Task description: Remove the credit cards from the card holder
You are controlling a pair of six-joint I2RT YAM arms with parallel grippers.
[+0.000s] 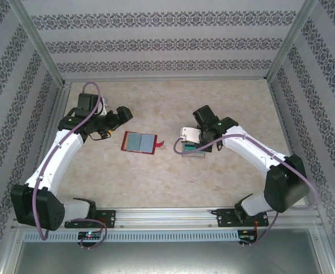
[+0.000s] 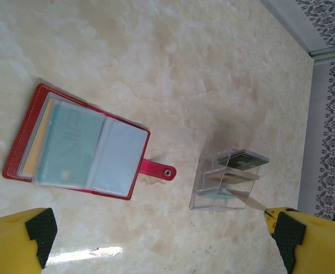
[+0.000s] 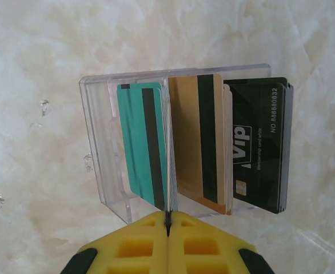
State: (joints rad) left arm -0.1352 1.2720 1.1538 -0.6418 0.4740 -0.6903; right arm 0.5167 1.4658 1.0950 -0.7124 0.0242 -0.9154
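On the marble-look table [image 1: 156,177], the left gripper [image 2: 162,242] hangs with its jaws spread wide and nothing between them, at 10 o'clock of the red card holder [image 2: 22,151]. The holder lies open and flat, just 9 o'clock of the table's centre. At its 3 o'clock stands a clear three-slot card tray [image 3: 96,142]. It is already stocked with teal cards [image 3: 142,142], beige-gold cards [image 3: 187,137] and black VIP cards [image 3: 259,142]. The right gripper [image 3: 168,221] sits at the tray's 6 o'clock edge in its wrist view, jaws pressed together on a single edge-on card [image 3: 168,208] beside the teal stack. The colour of that card cannot be told.

A teal card [image 2: 70,142] and a beige-gold card [image 2: 42,128] remain in the holder's grey see-through pockets. Such cards look light, stiff and slick. The soft pockets will likely cling, and the light holder may slide or lift with the pull. The best hold seems to be a thin pinch on the card's exposed edge at the pocket mouth, well away from the little closing tab [image 2: 156,169].
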